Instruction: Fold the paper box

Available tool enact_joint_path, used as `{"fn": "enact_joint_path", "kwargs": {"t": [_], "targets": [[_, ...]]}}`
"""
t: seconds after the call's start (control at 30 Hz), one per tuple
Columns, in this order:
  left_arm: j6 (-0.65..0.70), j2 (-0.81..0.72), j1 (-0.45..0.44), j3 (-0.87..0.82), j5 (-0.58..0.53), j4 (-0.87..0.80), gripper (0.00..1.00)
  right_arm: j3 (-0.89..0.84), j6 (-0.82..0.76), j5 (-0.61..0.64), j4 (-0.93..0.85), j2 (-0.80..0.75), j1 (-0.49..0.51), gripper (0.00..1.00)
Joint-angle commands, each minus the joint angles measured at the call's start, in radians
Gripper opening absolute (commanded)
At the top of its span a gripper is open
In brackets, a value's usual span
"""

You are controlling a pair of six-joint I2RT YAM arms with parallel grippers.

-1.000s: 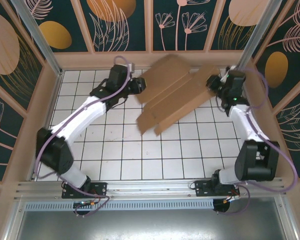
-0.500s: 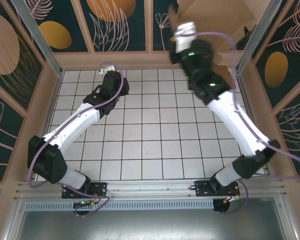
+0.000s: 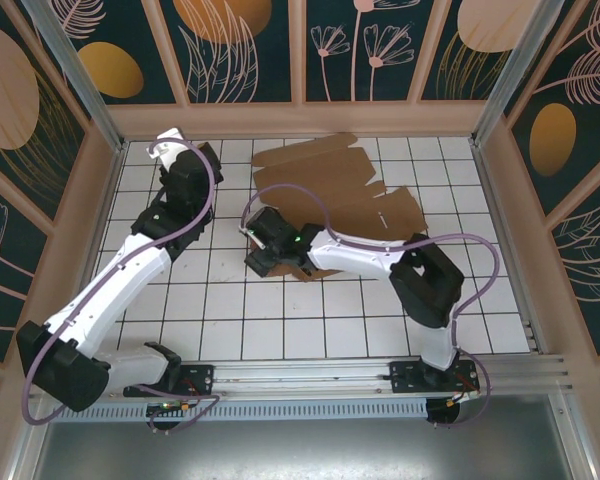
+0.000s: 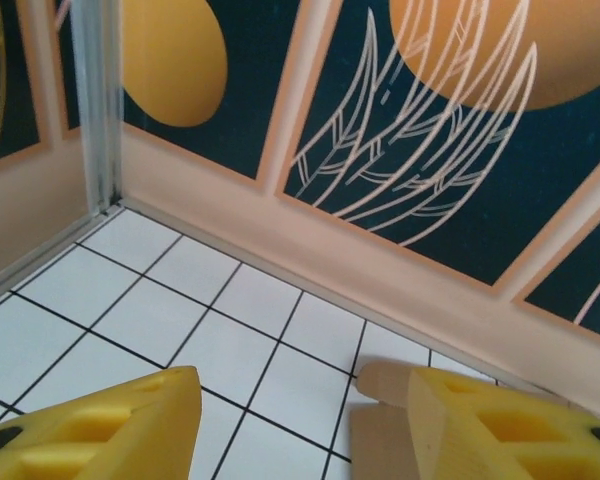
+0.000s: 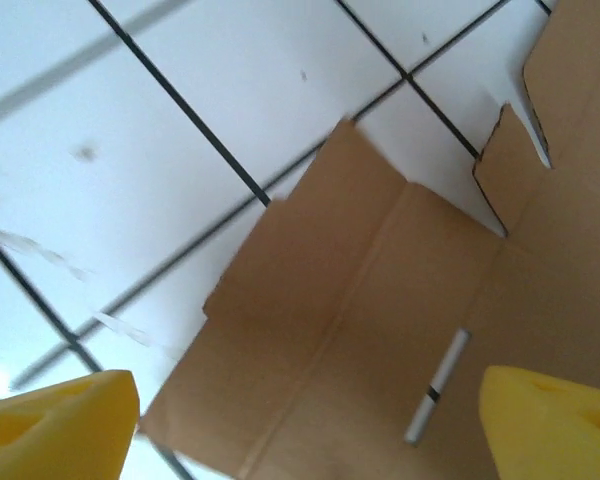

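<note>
Top external view: paper box [image 3: 330, 190] lies opened out on white tiles [image 3: 280, 310]. Right gripper [image 5: 305, 420], above its near flap, and left gripper [image 4: 305, 405] both gape empty.

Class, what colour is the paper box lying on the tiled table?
Plain brown with no print. The paper box shows best in the top external view.

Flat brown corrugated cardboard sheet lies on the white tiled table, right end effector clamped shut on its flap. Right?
No. The right end effector is open above the flat brown corrugated cardboard sheet, gripping nothing, as the right wrist view shows.
</note>
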Motion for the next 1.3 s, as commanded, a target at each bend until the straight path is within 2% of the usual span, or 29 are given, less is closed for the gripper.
{"fn": "enact_joint_path", "kwargs": {"t": [0.0,0.1,0.13,0.17,0.2,0.27,0.3,0.37,0.43,0.47,0.53,0.63,0.93,1.17,1.27], "targets": [[0.059,0.055,0.004,-0.023,0.131,0.057,0.58,-0.039,0.142,-0.209,0.146,-0.187,-0.093,0.91],[0.08,0.091,0.004,-0.03,0.301,0.087,0.58,-0.187,0.262,-0.331,0.277,-0.333,-0.236,0.85],[0.09,0.106,0.004,-0.026,0.386,0.093,0.56,-0.236,0.296,-0.336,0.308,-0.365,-0.277,0.8],[0.092,0.135,0.002,-0.013,0.475,0.093,0.52,-0.28,0.332,-0.323,0.323,-0.392,-0.323,0.7],[0.077,0.171,0.001,0.006,0.552,0.076,0.46,-0.307,0.366,-0.293,0.31,-0.403,-0.369,0.55],[0.047,0.249,-0.01,0.036,0.686,0.055,0.26,-0.331,0.399,-0.225,0.245,-0.392,-0.447,0.23],[0.037,0.291,-0.022,0.052,0.737,0.046,0.19,-0.342,0.407,-0.234,0.222,-0.38,-0.479,0.16],[0.017,0.386,-0.06,0.088,0.823,0.023,0.02,-0.384,0.431,-0.251,0.202,-0.35,-0.557,0.11],[-0.002,0.468,-0.099,0.105,0.875,0.024,0.0,-0.413,0.446,-0.166,0.189,-0.316,-0.577,0.03],[-0.027,0.507,-0.112,0.103,0.899,0.037,0.0,-0.392,0.45,-0.103,0.136,-0.274,-0.577,0.01],[-0.077,0.566,-0.119,0.096,0.97,0.069,0.0,-0.36,0.432,-0.058,0.067,-0.191,-0.567,0.0],[-0.128,0.632,-0.122,0.089,1.001,0.091,0.0,-0.392,0.383,0.022,0.075,-0.131,-0.526,0.0],[-0.166,0.729,-0.123,0.064,1.001,0.061,0.0,-0.463,0.405,-0.252,0.151,-0.069,-0.489,0.0],[-0.159,0.628,-0.121,-0.011,0.905,0.013,0.0,-0.467,0.405,-0.345,0.128,-0.071,-0.369,0.05],[-0.167,0.573,-0.111,-0.051,0.895,0.011,0.0,-0.472,0.456,-0.313,0.121,-0.122,-0.347,0.11]]}}
